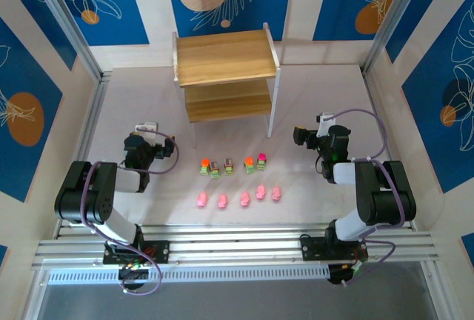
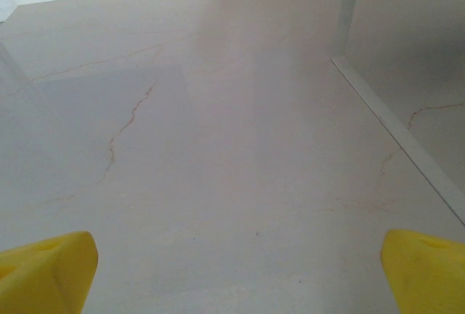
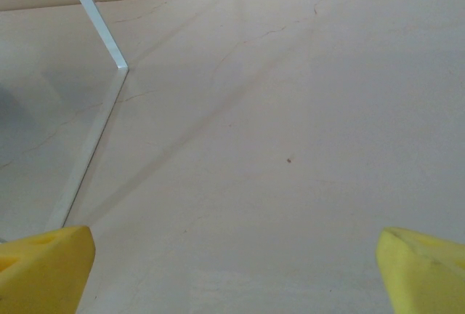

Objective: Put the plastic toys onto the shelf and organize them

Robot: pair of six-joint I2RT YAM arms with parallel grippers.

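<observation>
Your left claw (image 2: 237, 256) and right claw (image 3: 236, 256) are both spread wide above the desk (image 1: 178, 187). The toys (image 1: 244, 198) lie in two rows on it, between the arms, in front of the shelf (image 1: 222, 57).

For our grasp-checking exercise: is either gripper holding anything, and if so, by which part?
Nothing is held. The left gripper and the right gripper both stand open above bare table, while the plastic toys lie between them, in front of the shelf.

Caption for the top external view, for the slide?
Top view: ten plastic toys in two rows on the table before the shelf; left gripper and right gripper open, holding nothing.
</observation>
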